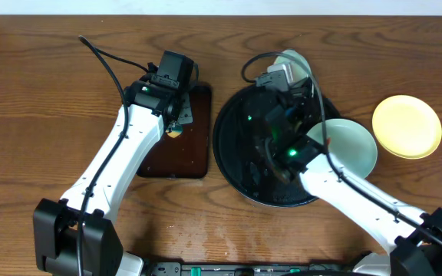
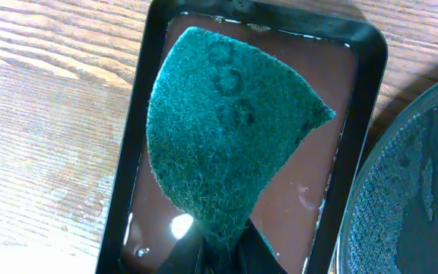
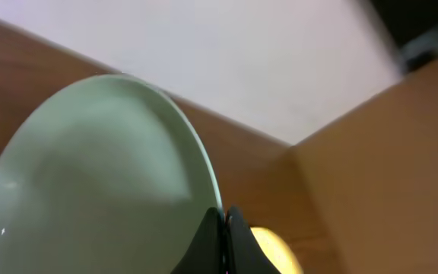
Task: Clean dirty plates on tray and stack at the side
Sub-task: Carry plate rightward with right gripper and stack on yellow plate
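Plate (image 3: 97,175), right jaws; scourer (image 2: 219,129), left jaws

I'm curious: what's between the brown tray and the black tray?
Just a narrow strip of bare table separates brown tray and black tray, left wrist view.

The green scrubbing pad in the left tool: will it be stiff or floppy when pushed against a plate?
Probably floppy: the pad looks thin, pinched at one corner by the left tool, and its surface curves. Likely light, being loose fibre. Its rough weave should grip, not slide.
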You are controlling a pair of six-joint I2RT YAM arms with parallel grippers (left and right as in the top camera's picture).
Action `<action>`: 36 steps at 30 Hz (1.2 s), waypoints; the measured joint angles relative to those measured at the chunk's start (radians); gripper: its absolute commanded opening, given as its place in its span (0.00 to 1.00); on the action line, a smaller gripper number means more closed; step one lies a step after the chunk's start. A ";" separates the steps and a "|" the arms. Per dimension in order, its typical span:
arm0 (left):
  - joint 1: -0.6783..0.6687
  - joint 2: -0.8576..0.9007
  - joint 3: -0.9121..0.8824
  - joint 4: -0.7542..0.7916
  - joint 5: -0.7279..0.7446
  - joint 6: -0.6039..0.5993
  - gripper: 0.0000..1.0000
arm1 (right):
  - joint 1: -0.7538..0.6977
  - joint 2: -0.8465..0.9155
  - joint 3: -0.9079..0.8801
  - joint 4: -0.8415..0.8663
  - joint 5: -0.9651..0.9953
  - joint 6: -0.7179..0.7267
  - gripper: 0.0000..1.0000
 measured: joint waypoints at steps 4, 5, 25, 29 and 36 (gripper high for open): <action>0.000 0.000 0.000 -0.001 0.001 0.000 0.08 | -0.092 0.000 0.000 -0.097 -0.220 0.174 0.01; 0.000 0.000 0.000 0.000 0.001 0.000 0.08 | -0.116 0.000 0.000 -0.109 -0.272 0.205 0.01; 0.000 0.001 0.000 0.003 0.008 0.000 0.08 | -0.975 -0.242 -0.002 -0.451 -0.932 0.489 0.01; 0.000 0.001 0.000 0.003 0.008 0.000 0.08 | -1.175 -0.219 -0.002 -0.455 -0.951 0.538 0.01; 0.000 0.001 0.000 0.004 0.008 0.000 0.08 | -1.361 -0.113 -0.002 -0.425 -1.006 0.587 0.01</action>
